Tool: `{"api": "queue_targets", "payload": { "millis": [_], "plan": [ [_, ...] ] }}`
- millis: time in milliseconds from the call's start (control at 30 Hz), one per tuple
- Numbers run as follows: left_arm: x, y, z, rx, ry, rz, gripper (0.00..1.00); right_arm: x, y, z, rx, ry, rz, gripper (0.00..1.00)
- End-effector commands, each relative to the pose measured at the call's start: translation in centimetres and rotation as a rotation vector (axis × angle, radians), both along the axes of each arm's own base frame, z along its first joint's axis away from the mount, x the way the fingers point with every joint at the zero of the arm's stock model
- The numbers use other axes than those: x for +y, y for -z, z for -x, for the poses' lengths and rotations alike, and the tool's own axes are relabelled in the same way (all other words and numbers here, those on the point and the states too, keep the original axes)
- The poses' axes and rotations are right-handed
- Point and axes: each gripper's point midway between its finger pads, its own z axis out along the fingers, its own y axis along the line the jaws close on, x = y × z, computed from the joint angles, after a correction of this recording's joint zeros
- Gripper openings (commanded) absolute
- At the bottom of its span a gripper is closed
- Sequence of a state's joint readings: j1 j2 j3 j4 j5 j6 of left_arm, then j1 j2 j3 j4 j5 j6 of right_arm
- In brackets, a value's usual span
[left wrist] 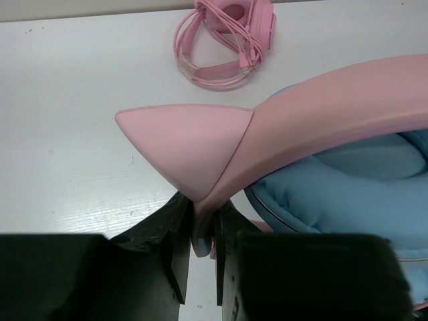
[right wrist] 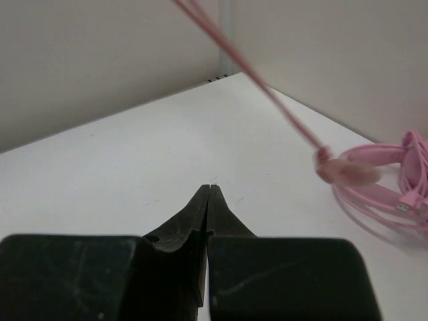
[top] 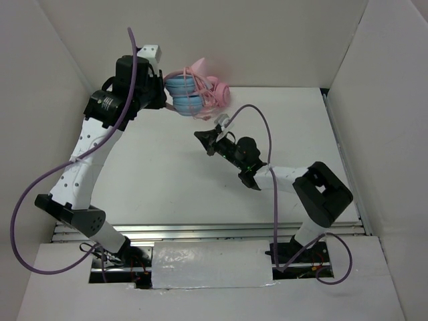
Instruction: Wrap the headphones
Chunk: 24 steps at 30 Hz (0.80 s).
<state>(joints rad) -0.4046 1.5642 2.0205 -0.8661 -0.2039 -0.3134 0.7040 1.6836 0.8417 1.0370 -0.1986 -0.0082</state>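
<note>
The left gripper (left wrist: 202,215) was clamped on the over-ear headphones with light blue ear cups and a pink headband (top: 182,93). Its black fingers pinched the band just below the base of one pointed pink cat ear (left wrist: 180,144). It held the headset up at the far side of the white table (top: 167,174), close to the back wall and apparently clear of the surface.

The thin pink cable (right wrist: 267,93) ran from the headset slantwise toward the right. It passed above and beyond the right gripper (right wrist: 209,194), whose jaws were pressed together with nothing visible between them. The cable ended in a blurred pink lump low on the right, too soft to identify.

The step in hand looked like catching that loose cable for a turn around the headset. To do it well, the right gripper would probably need to part its jaws, rise to the line and close on it some way from the headset, leaving enough slack to lead around the band. The left grip looked narrow, so a gentle, steady pull would lower the risk of the band twisting out.

Farthest right, an all-pink pair of headphones (right wrist: 381,157) lay on the table with its own coiled cord, near enough that a careless sweep might have snagged it.
</note>
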Motion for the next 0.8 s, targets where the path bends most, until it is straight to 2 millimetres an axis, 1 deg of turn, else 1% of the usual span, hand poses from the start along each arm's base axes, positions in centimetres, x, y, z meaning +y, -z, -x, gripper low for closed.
{"api": "queue_targets", "payload": {
  "millis": [0,33,67,100,133,167,200,233,267,300,333,367,433,467,500,533,567,600,633,667,700,733,767],
  "plan": [
    [0.0,-4.2,0.4,-0.141,0.004,0.068,0.00,-3.8,-5.7,0.4,-0.115,0.107,-0.136,0.00],
    [0.2,-3.8,0.4,-0.133,-0.006,0.065,0.00,-4.4,-4.9,0.4,-0.102,0.117,-0.123,0.00],
    [0.4,-3.6,0.4,-0.130,-0.017,0.062,0.00,-5.0,-4.8,0.3,-0.100,0.129,-0.120,0.00],
    [0.6,-3.0,0.2,-0.122,-0.024,0.056,0.00,-5.3,-5.5,0.8,-0.098,0.111,-0.141,0.00],
    [0.6,-2.9,0.3,-0.122,-0.027,0.058,0.00,-4.9,-5.1,1.9,-0.107,0.055,-0.113,0.00],
    [0.6,-2.8,0.2,-0.123,-0.028,0.061,0.00,-4.9,-5.3,2.7,-0.138,0.022,-0.069,0.00],
    [0.6,-2.5,0.1,-0.116,-0.027,0.061,0.00,-4.3,-4.0,3.9,-0.113,-0.048,-0.015,0.00],
    [0.5,-2.5,0.0,-0.114,-0.023,0.063,0.00,-4.2,-4.5,4.9,-0.140,-0.087,0.006,0.11],
    [0.5,-2.7,-0.1,-0.118,-0.022,0.066,0.00,-4.1,-4.2,5.5,-0.141,-0.118,0.027,0.31],
    [0.3,-2.5,-0.2,-0.112,-0.017,0.063,0.00,-3.9,-4.1,5.9,-0.135,-0.137,0.037,0.48],
    [0.3,-2.4,-0.3,-0.104,-0.017,0.064,0.00,-3.7,-4.1,6.6,-0.150,-0.170,0.059,0.91],
    [0.2,-2.4,-0.5,-0.102,-0.015,0.063,0.00,-3.6,-4.1,6.7,-0.157,-0.181,0.063,0.97],
    [0.2,-2.3,-0.4,-0.097,-0.014,0.063,0.00,-3.3,-4.9,6.4,-0.163,-0.177,0.056,1.00],
    [0.3,-2.4,-0.3,-0.099,-0.015,0.062,0.00,-3.1,-4.6,6.1,-0.157,-0.178,0.064,1.00],
    [0.2,-2.3,-0.2,-0.096,-0.011,0.062,0.00,-2.6,-5.2,6.1,-0.163,-0.200,0.063,1.00],
    [0.3,-2.5,-0.2,-0.099,-0.015,0.062,0.00,-2.2,-4.6,5.7,-0.144,-0.213,0.073,1.00],
    [0.4,-2.5,-0.1,-0.100,-0.014,0.059,0.00,-1.7,-4.7,5.7,-0.140,-0.227,0.073,1.00],
    [0.5,-2.5,-0.1,-0.098,-0.020,0.056,0.00,-1.3,-5.4,5.6,-0.152,-0.237,0.064,1.00],
    [0.6,-2.6,0.0,-0.097,-0.023,0.055,0.00,-0.7,-4.7,5.2,-0.134,-0.245,0.069,1.00],
    [0.5,-2.8,0.1,-0.103,-0.019,0.056,0.00,-0.3,-5.5,4.9,-0.145,-0.247,0.053,1.00],
    [0.6,-2.8,0.2,-0.101,-0.019,0.055,0.00,0.0,-5.9,4.7,-0.145,-0.256,0.035,1.00],
    [0.6,-2.9,0.3,-0.104,-0.019,0.057,0.00,0.7,-5.1,4.3,-0.119,-0.268,0.036,1.00],
    [0.7,-3.1,0.4,-0.107,-0.017,0.058,0.00,1.3,-6.2,4.0,-0.135,-0.279,0.019,1.00]
  ]
}}
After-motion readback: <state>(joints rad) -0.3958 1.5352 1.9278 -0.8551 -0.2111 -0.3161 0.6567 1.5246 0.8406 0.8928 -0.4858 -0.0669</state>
